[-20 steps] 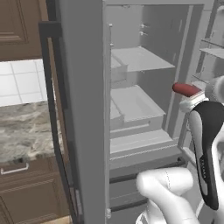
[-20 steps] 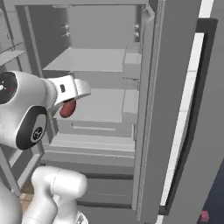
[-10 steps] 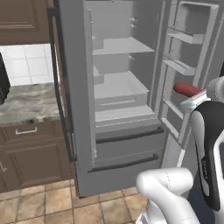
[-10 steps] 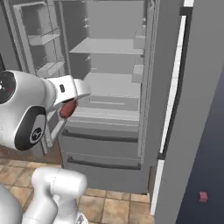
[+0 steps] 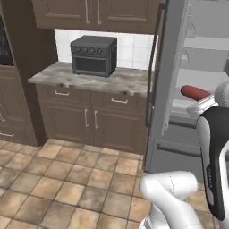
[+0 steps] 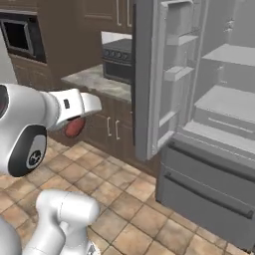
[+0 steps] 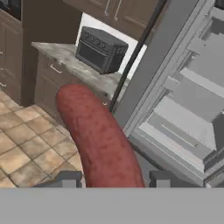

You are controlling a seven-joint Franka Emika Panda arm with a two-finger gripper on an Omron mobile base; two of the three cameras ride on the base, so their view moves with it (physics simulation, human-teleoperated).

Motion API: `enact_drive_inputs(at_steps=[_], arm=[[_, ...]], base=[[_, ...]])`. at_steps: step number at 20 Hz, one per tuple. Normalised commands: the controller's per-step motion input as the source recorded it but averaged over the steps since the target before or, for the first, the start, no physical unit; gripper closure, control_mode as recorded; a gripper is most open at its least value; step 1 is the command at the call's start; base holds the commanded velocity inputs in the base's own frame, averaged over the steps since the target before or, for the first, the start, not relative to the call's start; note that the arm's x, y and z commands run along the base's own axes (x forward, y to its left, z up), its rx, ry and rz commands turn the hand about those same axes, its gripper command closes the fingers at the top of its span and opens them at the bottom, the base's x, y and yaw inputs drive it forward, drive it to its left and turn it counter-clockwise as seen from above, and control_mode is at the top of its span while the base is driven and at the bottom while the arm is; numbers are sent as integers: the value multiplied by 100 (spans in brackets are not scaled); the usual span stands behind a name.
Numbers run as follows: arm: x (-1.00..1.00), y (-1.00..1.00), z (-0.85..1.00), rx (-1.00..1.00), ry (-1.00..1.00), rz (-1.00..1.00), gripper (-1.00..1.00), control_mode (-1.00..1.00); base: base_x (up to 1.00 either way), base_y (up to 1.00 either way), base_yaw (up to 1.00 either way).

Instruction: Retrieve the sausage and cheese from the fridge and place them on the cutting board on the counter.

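gripper (image 7: 109, 178) grasping sausage (image 7: 98, 138), lower centre | fridge (image 5: 188, 89) open, right | counter (image 5: 96, 77) upper left, dark oven (image 5: 94, 55) on it

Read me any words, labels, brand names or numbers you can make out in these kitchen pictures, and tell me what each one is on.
No readable text in any view.
Toaster oven: a row of small knobs on the front, with no legible markings beside them.
Fridge: plain grey, no brand or label visible.
Sausage held in the gripper: no print.
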Motion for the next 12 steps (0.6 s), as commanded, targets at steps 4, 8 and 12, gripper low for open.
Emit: enact_drive_inputs(at_steps=[4, 8, 12], arm=[[0, 0, 0, 0, 0, 0, 100, 100], [0, 0, 0, 0, 0, 0, 100, 100], [0, 0, 0, 0, 0, 0, 100, 100]], base=[[-52, 54, 97], [-54, 39, 96], [-66, 18, 91]])
